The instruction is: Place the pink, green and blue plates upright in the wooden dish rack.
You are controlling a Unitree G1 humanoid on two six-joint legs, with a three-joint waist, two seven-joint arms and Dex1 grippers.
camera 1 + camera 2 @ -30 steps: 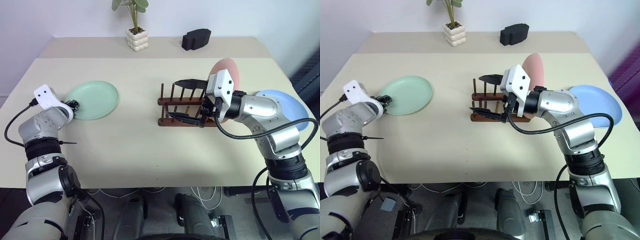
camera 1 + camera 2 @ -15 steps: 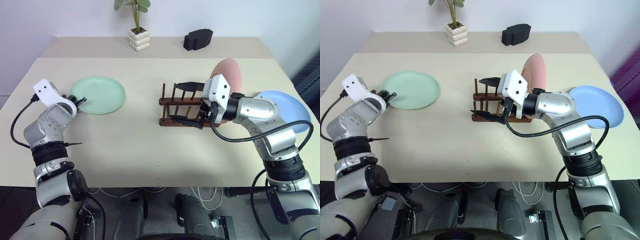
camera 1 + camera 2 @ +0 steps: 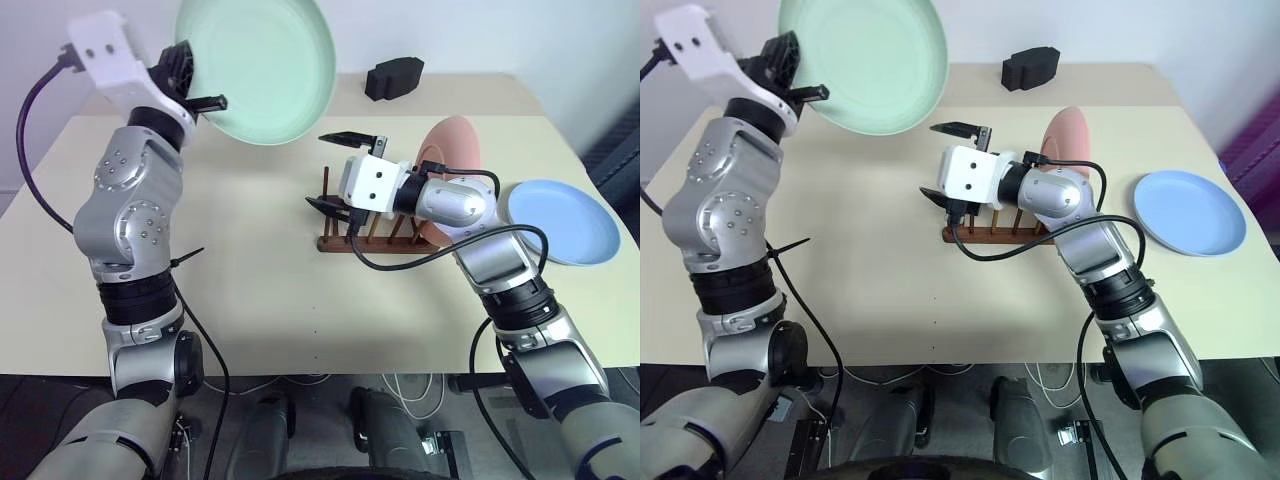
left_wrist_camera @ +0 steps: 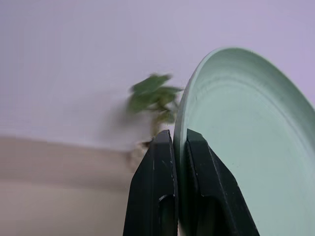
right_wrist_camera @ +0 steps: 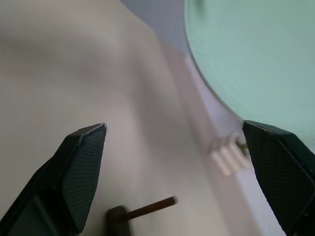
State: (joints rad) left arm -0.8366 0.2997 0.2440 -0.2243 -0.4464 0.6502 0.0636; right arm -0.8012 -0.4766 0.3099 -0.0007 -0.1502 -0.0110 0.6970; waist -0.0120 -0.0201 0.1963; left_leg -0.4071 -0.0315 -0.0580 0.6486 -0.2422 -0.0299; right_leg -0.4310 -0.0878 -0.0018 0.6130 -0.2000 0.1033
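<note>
Pinching the green plate (image 3: 262, 62) by its rim, the left hand (image 3: 195, 85) holds it high over the table's (image 3: 250, 280) far left. The right hand (image 3: 338, 170), fingers spread wide, hovers at the wooden dish rack (image 3: 365, 238), where the pink plate (image 3: 455, 150) stands upright. The blue plate (image 3: 562, 220) lies flat at right.

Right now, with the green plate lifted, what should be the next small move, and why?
Probably the left gripper, shut on the green plate, should carry it toward the open right gripper waiting over the wooden dish rack, where the pink plate already stands.
</note>
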